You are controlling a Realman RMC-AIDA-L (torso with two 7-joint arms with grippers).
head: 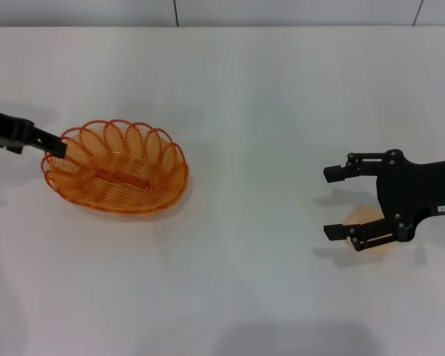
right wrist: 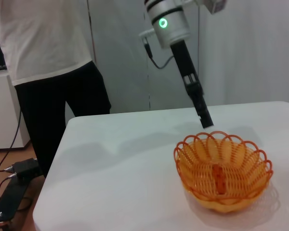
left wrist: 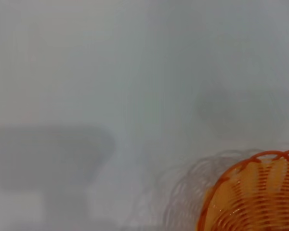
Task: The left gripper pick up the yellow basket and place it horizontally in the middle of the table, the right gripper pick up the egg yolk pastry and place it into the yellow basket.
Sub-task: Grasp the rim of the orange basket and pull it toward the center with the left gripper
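The yellow basket (head: 117, 169) sits on the white table (head: 252, 96), left of the middle; it also shows in the left wrist view (left wrist: 260, 197) and the right wrist view (right wrist: 221, 171). My left gripper (head: 56, 144) reaches in from the left edge, its fingers closed together on the basket's left rim; the right wrist view shows it (right wrist: 206, 120) at the far rim. My right gripper (head: 334, 202) is open at the right side of the table. The egg yolk pastry (head: 365, 220) lies under its lower finger, mostly hidden.
The table's far edge meets a grey wall at the back. In the right wrist view a person (right wrist: 48, 72) in a white shirt stands beyond the table's left side, with cables and a box (right wrist: 19, 173) on the floor.
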